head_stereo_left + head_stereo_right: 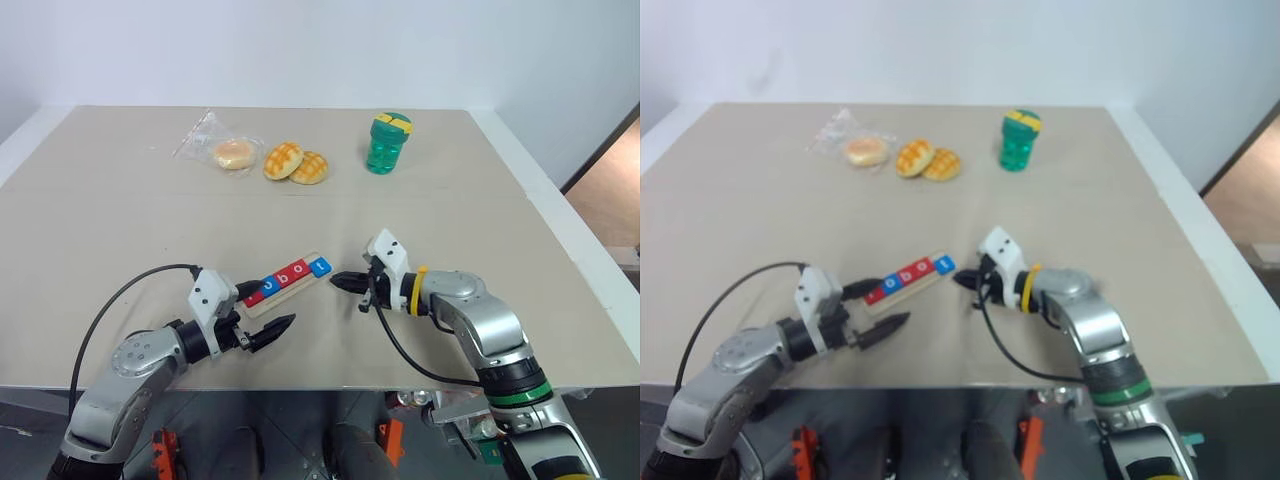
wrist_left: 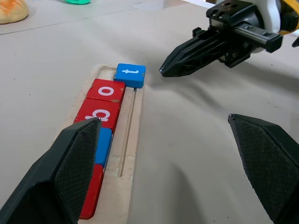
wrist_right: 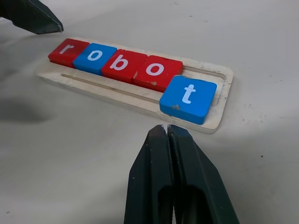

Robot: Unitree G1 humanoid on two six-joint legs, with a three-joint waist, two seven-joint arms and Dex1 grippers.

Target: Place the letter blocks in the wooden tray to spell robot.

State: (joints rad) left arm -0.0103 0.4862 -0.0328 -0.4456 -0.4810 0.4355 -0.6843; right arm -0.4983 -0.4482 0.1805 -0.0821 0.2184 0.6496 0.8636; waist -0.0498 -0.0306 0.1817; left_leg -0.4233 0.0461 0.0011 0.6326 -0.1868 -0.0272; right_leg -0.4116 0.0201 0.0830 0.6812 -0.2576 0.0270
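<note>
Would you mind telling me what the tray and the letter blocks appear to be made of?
The wooden tray looks like pale unfinished wood: matte, with a slightly rough, fibrous edge and a routed groove. The letter blocks seem to be painted wood, though plastic is possible: smooth red and blue coats with white letters, and small chips at corners showing a lighter core.

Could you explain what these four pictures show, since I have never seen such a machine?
It is a two-armed robot at a table. Two pictures look down from its head; the other two come from cameras on its wrists. The left gripper is open and the right gripper is shut; neither holds anything. Between them lies a wooden tray with letter blocks reading r, o, b, o; the blue t block sits askew, out of line with the row. Farther back are a bagged bun, two pastries and a green bottle.
</note>
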